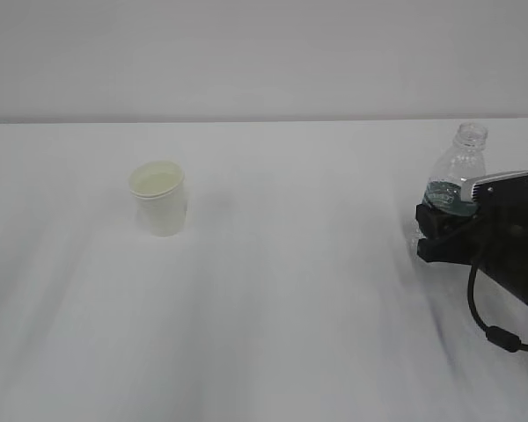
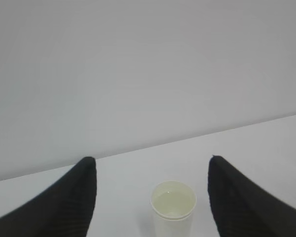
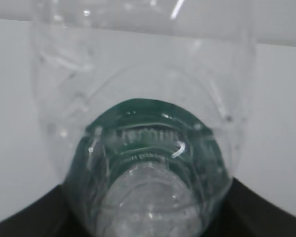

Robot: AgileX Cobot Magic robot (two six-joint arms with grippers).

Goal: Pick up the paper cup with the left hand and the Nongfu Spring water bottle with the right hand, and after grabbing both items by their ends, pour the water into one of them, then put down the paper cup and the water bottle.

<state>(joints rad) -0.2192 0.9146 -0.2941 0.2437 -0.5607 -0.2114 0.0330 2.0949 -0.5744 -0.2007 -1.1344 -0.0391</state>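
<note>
Clearly visible in the right wrist view, the small clear ribbed plastic bottle [image 3: 148, 148] wears a dark green label whose white lettering is too blurred to read. The black right pincer [image 1: 444, 230] grasps it at the desk's right edge. Well apart, the cream-white tapered paper cup [image 1: 161, 200] stands upright on the plain white desk [image 1: 282, 299], before the released left pincer [image 2: 150, 197]. A pale bare wall [image 1: 264, 53] rises behind.

The exterior view looks down at a slant across the white tabletop [image 1: 273, 308] toward a pale wall. The left wrist view sits well above the table, facing that wall, with the paper cup [image 2: 172, 207] near its bottom edge; the exterior view shares this cup [image 1: 161, 197]. The right wrist view is pressed close against the Nongfu Spring water bottle [image 3: 148, 163], seen at the exterior's right [image 1: 458, 171]
</note>
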